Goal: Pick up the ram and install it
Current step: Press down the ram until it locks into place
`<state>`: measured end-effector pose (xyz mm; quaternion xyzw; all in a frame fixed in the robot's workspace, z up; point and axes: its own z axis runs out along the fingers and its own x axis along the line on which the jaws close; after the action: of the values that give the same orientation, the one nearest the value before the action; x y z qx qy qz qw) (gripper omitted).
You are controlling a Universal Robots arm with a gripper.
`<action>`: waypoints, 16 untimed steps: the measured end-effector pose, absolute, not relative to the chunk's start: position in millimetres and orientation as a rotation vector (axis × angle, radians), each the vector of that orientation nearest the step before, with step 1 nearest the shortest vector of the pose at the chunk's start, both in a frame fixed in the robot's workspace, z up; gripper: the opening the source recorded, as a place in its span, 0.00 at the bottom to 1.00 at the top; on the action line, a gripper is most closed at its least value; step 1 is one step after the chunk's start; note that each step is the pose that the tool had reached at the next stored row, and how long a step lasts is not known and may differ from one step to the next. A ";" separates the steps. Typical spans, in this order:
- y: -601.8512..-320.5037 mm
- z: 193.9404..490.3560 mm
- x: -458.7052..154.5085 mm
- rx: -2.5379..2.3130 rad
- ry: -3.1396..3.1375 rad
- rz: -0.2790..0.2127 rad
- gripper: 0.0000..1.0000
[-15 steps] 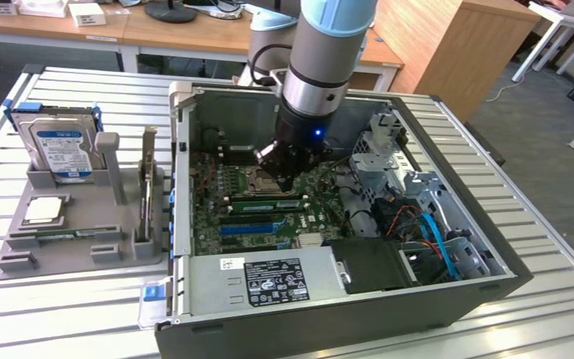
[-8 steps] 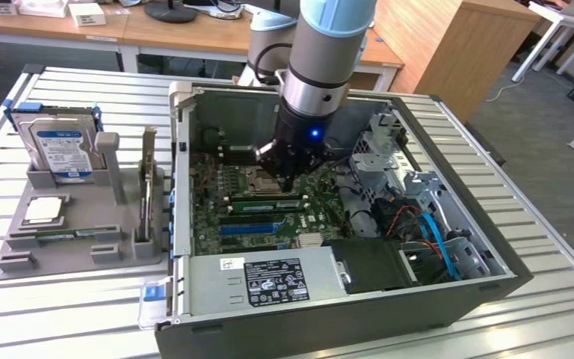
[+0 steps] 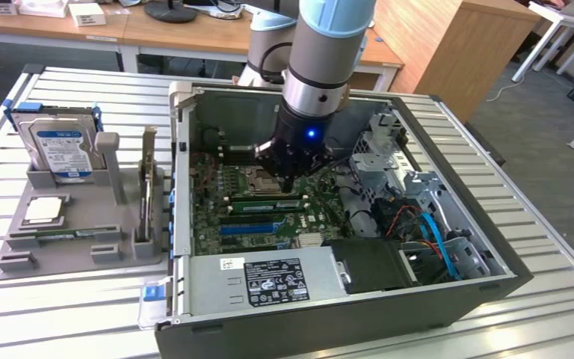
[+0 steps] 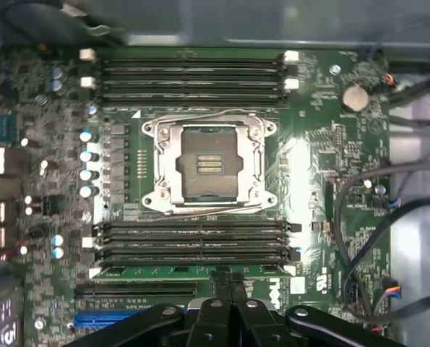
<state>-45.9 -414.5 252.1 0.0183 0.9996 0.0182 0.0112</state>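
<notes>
My pincer hovering over the motherboard, fingers seemingly clenched together, ram lying in the tray, writing unreadable.

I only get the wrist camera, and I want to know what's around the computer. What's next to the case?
Observer: A grey tray sits beside the open case, on the exterior view's left.
Operator: What's on it?
Observer: A hard drive with a blue-white label stands upright in a holder.
Operator: Where's the ram?
Observer: A green stick, likely the ram, lies in the tray.
</notes>
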 end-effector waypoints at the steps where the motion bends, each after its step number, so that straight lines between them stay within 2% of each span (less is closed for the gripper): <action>1: -414.5 252.1 -45.9 0.070 3.118 0.057 0.11; 16: -414.5 252.1 -49.8 0.072 3.118 0.057 0.11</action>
<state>-49.8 -414.5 252.1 0.0231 0.9995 0.0182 0.0113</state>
